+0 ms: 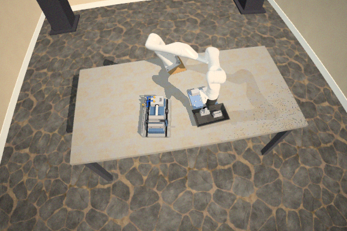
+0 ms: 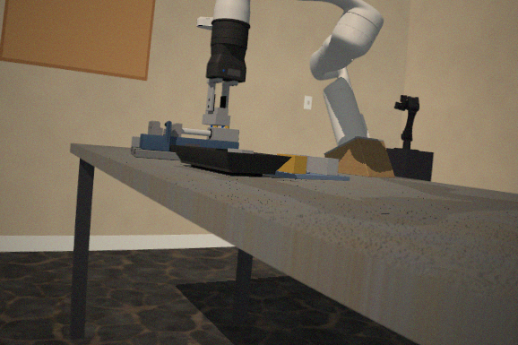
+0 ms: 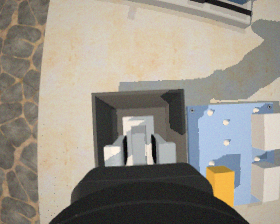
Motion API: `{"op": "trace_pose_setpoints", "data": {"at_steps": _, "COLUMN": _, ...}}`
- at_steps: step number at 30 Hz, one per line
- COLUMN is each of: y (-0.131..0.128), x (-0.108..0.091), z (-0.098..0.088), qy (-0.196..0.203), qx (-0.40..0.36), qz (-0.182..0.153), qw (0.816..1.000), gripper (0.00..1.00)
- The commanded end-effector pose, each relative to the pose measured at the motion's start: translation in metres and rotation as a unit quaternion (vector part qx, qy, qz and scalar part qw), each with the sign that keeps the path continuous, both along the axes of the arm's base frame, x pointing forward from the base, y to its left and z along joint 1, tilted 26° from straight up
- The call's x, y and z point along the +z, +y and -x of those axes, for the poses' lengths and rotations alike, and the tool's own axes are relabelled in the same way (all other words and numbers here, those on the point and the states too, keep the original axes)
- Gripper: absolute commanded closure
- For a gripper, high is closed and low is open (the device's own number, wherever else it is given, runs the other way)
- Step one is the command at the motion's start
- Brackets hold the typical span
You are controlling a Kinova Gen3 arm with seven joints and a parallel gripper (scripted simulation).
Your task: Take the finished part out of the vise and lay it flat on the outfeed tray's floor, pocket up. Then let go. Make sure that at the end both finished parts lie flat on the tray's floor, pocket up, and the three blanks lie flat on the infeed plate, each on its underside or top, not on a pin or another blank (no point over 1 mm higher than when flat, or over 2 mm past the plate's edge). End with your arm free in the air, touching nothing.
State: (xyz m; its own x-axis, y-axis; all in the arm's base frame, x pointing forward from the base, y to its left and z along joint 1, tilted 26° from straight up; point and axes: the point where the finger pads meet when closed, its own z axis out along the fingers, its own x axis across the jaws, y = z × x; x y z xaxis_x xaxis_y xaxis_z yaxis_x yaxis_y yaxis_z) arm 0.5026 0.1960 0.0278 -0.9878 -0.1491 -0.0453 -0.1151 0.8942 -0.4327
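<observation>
My gripper point(image 2: 219, 110) points straight down and is shut on the finished part point(image 2: 217, 117), a small light grey block. It hangs a little above the black outfeed tray point(image 2: 228, 159), clear of the tray's rim. In the overhead view the gripper point(image 1: 206, 109) and the part are over the tray's left half point(image 1: 211, 115). In the wrist view the fingers grip the part point(image 3: 139, 132) over the tray's dark floor point(image 3: 139, 119). I cannot tell which way the pocket faces.
A second grey block point(image 1: 216, 114) sits in the tray's right half. A light blue fixture plate point(image 1: 196, 98) with a grey block lies just behind the tray; the wrist view shows it point(image 3: 231, 156) with a yellow block point(image 3: 220, 185). The arm's wooden base point(image 1: 177, 69) stands further back.
</observation>
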Motion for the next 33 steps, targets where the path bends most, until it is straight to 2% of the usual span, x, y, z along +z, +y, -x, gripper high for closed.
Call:
{"op": "trace_pose_setpoints", "data": {"at_steps": 1, "y": -0.003, "x": -0.006, "z": 0.000, "qy": 0.001, "qx": -0.001, "qz": 0.002, "qw": 1.000, "gripper": 1.00}}
{"op": "trace_pose_setpoints", "data": {"at_steps": 22, "y": -0.019, "x": -0.039, "z": -0.004, "qy": 0.001, "qx": -0.001, "qz": 0.002, "qw": 1.000, "gripper": 1.00}}
{"op": "trace_pose_setpoints", "data": {"at_steps": 33, "y": -0.024, "x": -0.050, "z": -0.005, "qy": 0.001, "qx": -0.001, "qz": 0.002, "qw": 1.000, "gripper": 1.00}}
